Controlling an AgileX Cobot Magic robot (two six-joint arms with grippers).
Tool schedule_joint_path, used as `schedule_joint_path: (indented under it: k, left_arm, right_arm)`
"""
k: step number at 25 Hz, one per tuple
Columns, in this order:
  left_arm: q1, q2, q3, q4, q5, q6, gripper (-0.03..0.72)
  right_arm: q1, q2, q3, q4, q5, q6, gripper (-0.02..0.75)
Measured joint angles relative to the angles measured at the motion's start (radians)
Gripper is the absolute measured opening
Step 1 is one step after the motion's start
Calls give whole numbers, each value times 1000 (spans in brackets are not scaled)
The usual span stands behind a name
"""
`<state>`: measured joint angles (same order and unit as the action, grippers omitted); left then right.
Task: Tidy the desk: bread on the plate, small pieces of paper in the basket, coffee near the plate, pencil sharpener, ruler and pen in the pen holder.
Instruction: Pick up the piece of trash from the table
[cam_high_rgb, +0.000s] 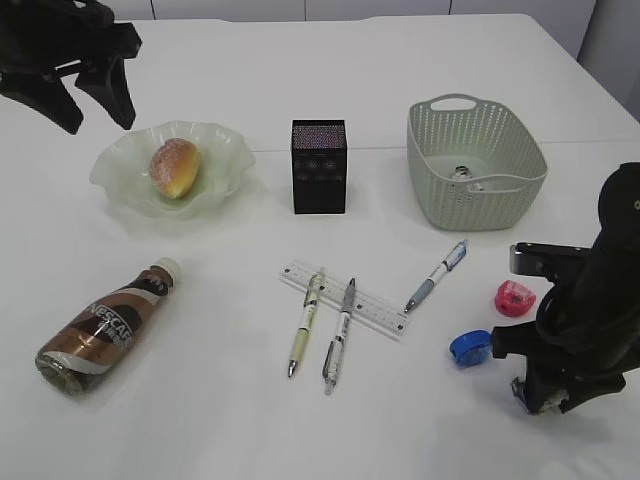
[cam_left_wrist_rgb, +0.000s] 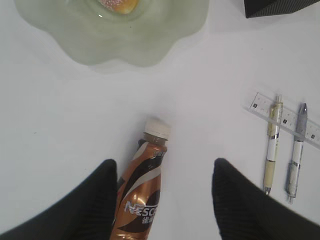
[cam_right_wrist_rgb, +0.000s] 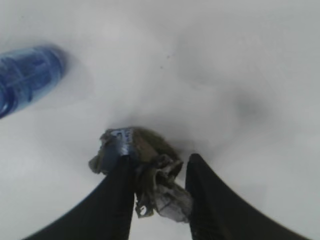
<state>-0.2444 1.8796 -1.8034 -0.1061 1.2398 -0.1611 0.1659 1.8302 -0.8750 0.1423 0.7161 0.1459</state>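
While the right gripper (cam_right_wrist_rgb: 159, 172) presses its fingers around a crumpled paper scrap (cam_right_wrist_rgb: 145, 175) near the table's (cam_high_rgb: 420, 60) front right corner, the left gripper (cam_left_wrist_rgb: 162, 192) hangs with jaws apart and empty above the coffee bottle (cam_left_wrist_rgb: 142, 192) lying toward the front left. Bread (cam_high_rgb: 174, 167) sits on the plate (cam_high_rgb: 120, 165) toward the back left.

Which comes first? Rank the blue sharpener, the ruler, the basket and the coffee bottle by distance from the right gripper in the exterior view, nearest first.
From the right gripper, low at the right edge:
1. Blue sharpener, just to its left.
2. Ruler, centre of the table, under two pens.
3. Basket, far side, right of centre. Ruler and basket are fairly close to call.
4. Coffee bottle, lying at the left.
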Motion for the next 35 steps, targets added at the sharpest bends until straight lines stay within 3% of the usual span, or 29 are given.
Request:
schedule_joint_path:
  k: [4,8,23,35]
  left_arm:
    - [0,0,0,-2,0,0,433]
    - [0,0,0,-8,0,0,433]
    - [0,0,0,-19,0,0,433]
    - [0,0,0,-23,0,0,433]
  right_arm:
    - [0,0,0,0,0,0,123]
    - [0,0,0,0,0,-9,13]
    - [0,-173,-77,-27,127,-22,13]
    - [0,-191,-453,-299,173,-20,13]
